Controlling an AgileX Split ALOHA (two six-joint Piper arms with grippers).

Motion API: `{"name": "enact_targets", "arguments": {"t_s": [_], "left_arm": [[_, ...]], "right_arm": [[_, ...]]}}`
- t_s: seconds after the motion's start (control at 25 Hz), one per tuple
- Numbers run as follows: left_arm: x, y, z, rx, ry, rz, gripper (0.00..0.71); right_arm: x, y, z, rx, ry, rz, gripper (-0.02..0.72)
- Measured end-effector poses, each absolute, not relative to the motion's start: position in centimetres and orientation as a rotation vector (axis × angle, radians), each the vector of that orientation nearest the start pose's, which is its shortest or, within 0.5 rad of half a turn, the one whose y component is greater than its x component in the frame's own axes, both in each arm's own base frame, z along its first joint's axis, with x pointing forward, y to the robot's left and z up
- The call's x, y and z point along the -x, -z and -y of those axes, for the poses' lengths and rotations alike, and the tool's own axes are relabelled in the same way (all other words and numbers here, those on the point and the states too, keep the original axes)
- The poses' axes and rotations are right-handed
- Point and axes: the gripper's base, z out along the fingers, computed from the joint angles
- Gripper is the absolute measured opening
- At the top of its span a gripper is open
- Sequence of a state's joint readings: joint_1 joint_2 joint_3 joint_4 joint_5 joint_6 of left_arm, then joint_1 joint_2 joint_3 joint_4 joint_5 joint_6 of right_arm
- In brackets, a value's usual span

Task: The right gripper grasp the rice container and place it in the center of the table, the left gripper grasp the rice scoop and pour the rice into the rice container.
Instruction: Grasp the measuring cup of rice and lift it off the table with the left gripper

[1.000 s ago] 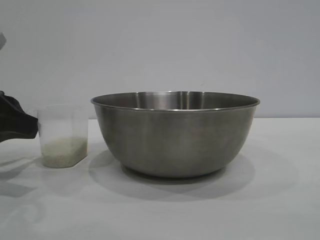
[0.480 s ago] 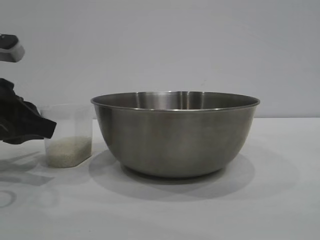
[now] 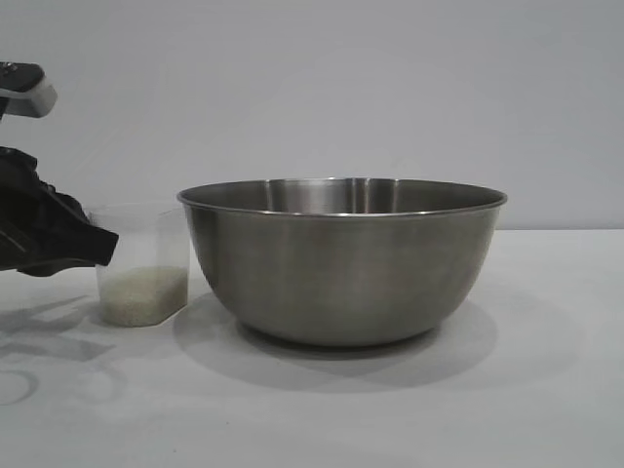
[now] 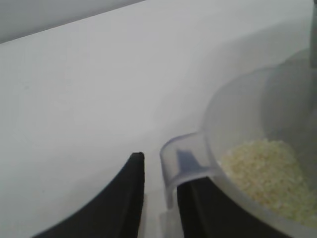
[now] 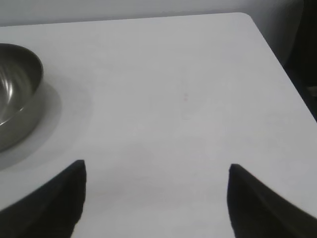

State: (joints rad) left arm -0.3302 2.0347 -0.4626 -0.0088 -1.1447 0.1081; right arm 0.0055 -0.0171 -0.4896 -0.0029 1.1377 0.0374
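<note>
Rice container (image 3: 343,261), a large steel bowl, stands upright at the middle of the table (image 3: 546,390). Rice scoop (image 3: 144,265), a clear plastic cup, stands just beside the bowl toward the table's left edge; whether the two touch cannot be told. Rice (image 4: 270,173) lies in the scoop's bottom. Left gripper (image 4: 161,191) is at the scoop, its two black fingers (image 4: 130,198) a little apart around the loop handle (image 4: 184,161). Right gripper (image 5: 156,201) hangs over bare table near the right edge, apart from the bowl, fingers spread wide, holding nothing.
</note>
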Motion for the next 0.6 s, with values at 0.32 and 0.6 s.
{"name": "enact_targets", "arguments": {"t_s": [0.32,0.6], "left_arm": [[-27.9,-10.7,8.8,-0.366,0.064,-1.789,0.0],[-28.4,-15.6,9.4,-0.48,0.005,-1.578,0.0]], "right_arm": [[1.0,-26.8,0.0,-0.034,-0.022,-2.114,0.55],[1.0,-26.8,0.0,-0.034,-0.022,-2.114,0.55]]}}
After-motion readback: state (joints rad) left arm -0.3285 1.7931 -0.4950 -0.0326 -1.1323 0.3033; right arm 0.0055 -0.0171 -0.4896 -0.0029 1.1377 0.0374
